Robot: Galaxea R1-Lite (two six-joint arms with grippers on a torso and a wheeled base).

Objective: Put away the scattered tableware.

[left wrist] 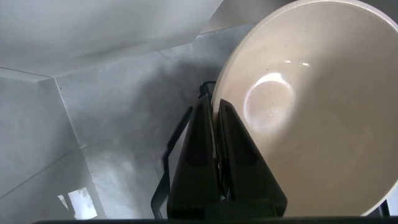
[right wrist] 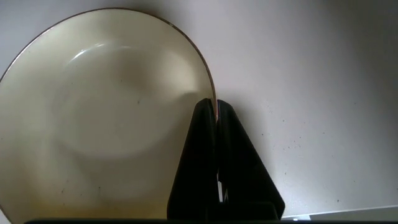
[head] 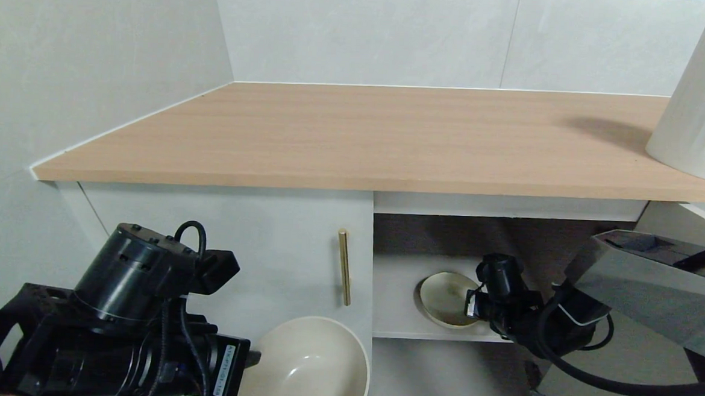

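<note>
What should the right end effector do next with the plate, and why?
Probably ease the plate down onto the shelf and open the right end effector: it is shut on the rim, and the plate is already inside the open cabinet over that shelf.

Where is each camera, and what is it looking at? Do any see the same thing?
Head view: on the robot's head, facing forward and down at the wooden counter and open cupboard; its left arm and right arm show.
Left wrist view: on the left wrist, facing along the left hand pinching the cream bowl.
Right wrist view: on the right wrist, facing along the right hand pinching the plate above a white shelf.
Shared: head view sees cream bowl and plate too.
</note>
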